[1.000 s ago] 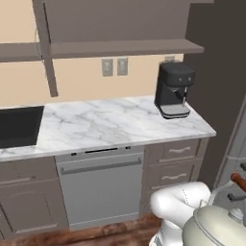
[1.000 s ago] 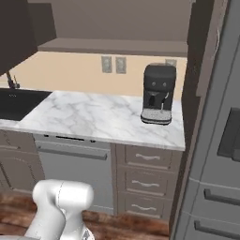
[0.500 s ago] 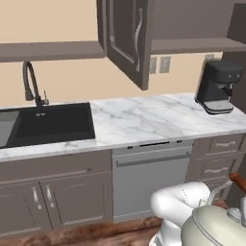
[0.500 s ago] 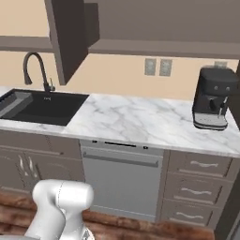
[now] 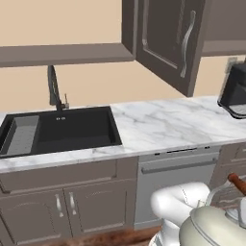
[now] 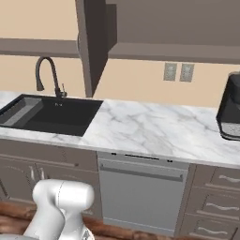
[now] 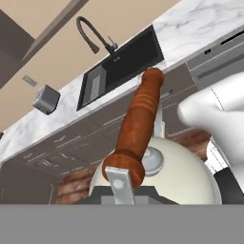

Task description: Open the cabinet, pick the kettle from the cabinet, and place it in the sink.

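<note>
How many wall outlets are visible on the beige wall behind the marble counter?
2. The left outlet and the right outlet sit side by side on the wall, left of the coffee machine, under the cabinet. Others may be hidden.

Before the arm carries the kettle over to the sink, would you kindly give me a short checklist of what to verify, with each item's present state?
1. Kettle in the claw: ok; the hand view shows its reddish handle right at the claw.
2. Claw shut: ok.
3. Sink in sight ahead: ok, in all three views.
4. Basin free of other things: ok; its black floor shows bare.
5. Faucet out of the path: cannot tell; it stands at the basin's back edge.
6. Cabinet door out of the path: ok for now; it hangs open well above the counter, right of the sink.
</note>
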